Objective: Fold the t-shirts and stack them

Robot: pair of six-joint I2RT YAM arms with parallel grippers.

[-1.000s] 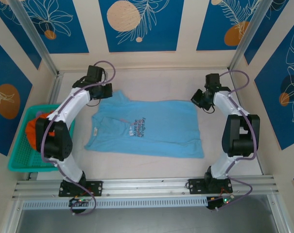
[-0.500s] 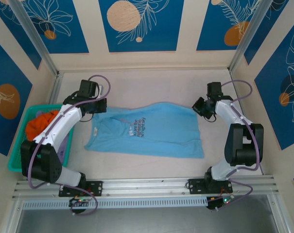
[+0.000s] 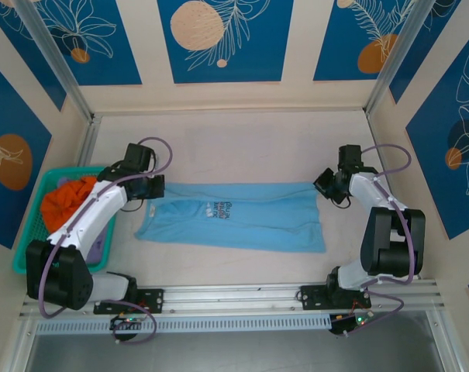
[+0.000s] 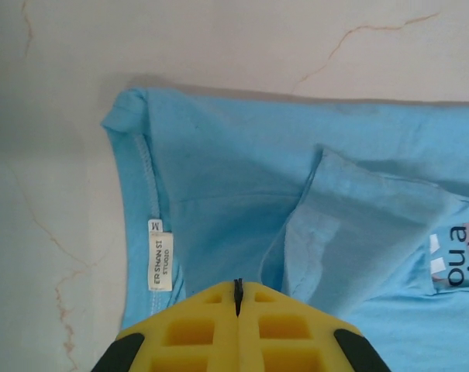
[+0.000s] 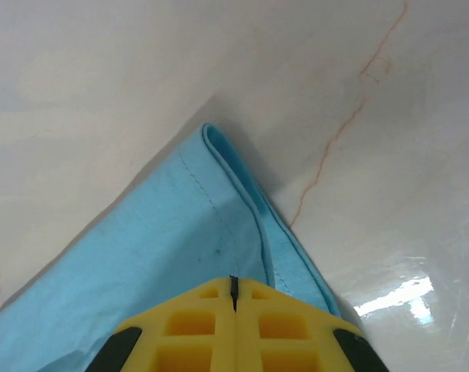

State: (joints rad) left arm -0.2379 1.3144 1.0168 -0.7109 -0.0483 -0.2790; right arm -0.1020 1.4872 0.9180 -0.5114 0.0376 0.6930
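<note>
The left gripper (image 4: 237,288) has its yellow fingers pressed together on the light-blue t-shirt (image 4: 234,186). A fold of the cloth rises just ahead and to the right of the tips, and the white neck label (image 4: 159,254) lies just to the left. The right gripper (image 5: 233,285) is likewise clamped on the shirt — on a doubled-over hem corner that runs ahead to a point. Beyond both lies the marbled table (image 5: 141,62). From above, the shirt is a narrow band between the grippers — the teal basket (image 3: 26,256) sits outboard of the left arm.
</note>
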